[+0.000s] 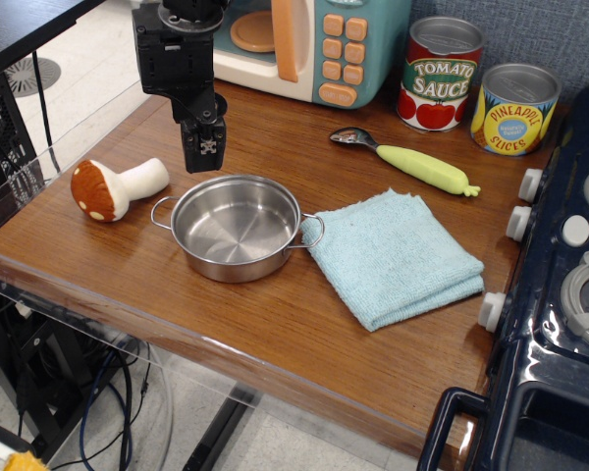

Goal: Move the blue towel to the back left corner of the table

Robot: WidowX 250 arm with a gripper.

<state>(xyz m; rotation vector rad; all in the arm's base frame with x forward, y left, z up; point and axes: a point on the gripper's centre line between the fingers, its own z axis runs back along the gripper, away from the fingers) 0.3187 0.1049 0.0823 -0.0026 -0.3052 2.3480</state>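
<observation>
The light blue towel lies folded on the brown wood-grain table, right of the middle, its left corner touching the steel pan's right handle. My black gripper hangs above the table's back left part, just behind the steel pan, well left of the towel. Its fingers point down, look closed together and hold nothing.
A toy mushroom lies left of the pan. A spoon with a green handle, a tomato sauce can and a pineapple can stand behind the towel. A toy microwave is at the back. The dark blue stove is at the right.
</observation>
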